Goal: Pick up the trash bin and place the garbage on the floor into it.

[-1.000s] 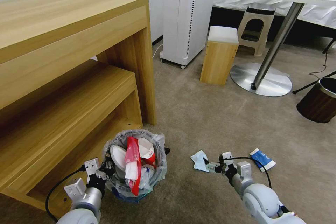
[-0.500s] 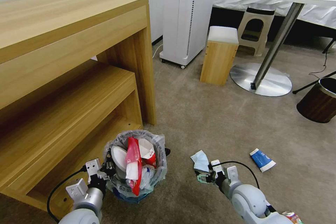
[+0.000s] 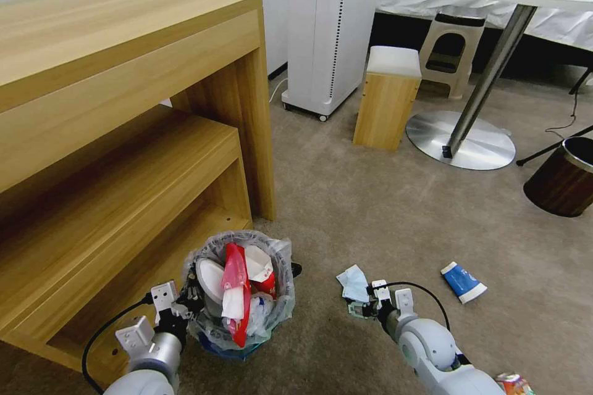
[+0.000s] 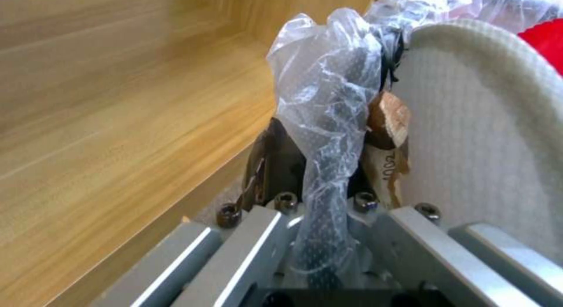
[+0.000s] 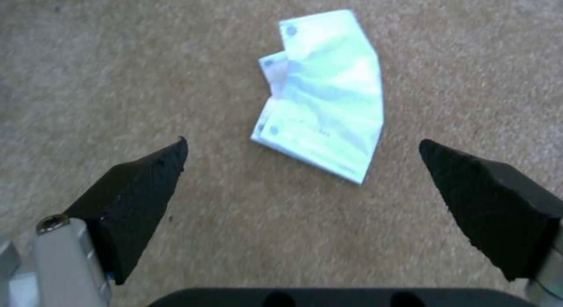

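- Biggest thing here, the desk (image 3: 123,105), fills the robot's left side, and the bin (image 3: 238,287) sits right by its lower shelf, on the carpet (image 3: 370,210) or just off it; hard to say from the head view.
- That bin is stuffed: a white slipper (image 3: 209,278), red wrappers (image 3: 233,284) and a clear bag (image 4: 328,122) crinkled over the rim.
- Left gripper (image 3: 179,311) is at the bin's rim on the robot's near-left side, and it's clamped on the rim, bagged mesh pinched between its fingers in the left wrist view, slipper (image 4: 487,144) pressed close beside.
- Over on the right, the brown bin (image 3: 565,176) stands well apart by the table base (image 3: 460,142); not the one in play.
- Right gripper (image 3: 358,307) is low over the carpet, jaws spread wide, nothing in them.
- And here's the target: the mask (image 3: 354,282), light blue, flat on the carpet, just ahead of the right gripper's tips.
- From the right wrist view, the mask (image 5: 325,96) lies beyond the two black fingers (image 5: 140,184), roughly centred on the gap between them and clear of both.
- The tube (image 3: 463,281), blue and white, lies on its side farther to the robot's right, apart from the gripper.
- Smallest of all, a crushed can (image 3: 509,382) peeks in at the bottom edge, by the right arm.
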### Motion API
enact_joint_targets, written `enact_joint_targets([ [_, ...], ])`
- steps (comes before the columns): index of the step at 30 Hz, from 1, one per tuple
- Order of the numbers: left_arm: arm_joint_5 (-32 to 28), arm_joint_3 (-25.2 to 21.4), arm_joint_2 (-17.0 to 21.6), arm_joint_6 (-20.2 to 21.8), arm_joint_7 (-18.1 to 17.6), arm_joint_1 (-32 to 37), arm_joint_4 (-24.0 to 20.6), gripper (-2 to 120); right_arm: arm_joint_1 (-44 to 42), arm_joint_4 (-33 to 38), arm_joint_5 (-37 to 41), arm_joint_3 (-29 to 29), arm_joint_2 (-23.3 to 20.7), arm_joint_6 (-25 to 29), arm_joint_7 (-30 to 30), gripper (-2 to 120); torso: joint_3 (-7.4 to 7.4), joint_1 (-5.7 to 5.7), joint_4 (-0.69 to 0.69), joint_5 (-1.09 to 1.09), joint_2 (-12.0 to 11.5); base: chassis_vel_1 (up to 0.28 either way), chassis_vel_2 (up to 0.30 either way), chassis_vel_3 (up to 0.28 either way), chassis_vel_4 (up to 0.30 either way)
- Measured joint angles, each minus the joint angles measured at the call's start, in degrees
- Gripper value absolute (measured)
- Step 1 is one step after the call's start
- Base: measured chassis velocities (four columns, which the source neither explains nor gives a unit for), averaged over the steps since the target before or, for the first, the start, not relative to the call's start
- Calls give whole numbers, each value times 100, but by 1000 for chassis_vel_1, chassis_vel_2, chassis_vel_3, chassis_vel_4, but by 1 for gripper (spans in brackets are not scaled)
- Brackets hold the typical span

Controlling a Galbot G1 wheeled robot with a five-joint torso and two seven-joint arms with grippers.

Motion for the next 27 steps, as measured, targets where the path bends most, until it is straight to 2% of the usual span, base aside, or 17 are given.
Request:
enact_joint_targets([
  [27,-44,-12,-15,1,12,26,-4,1,709,-1016,-363,75,374,167,-237,100,0,0,0,-1,0,0,0,0,0],
])
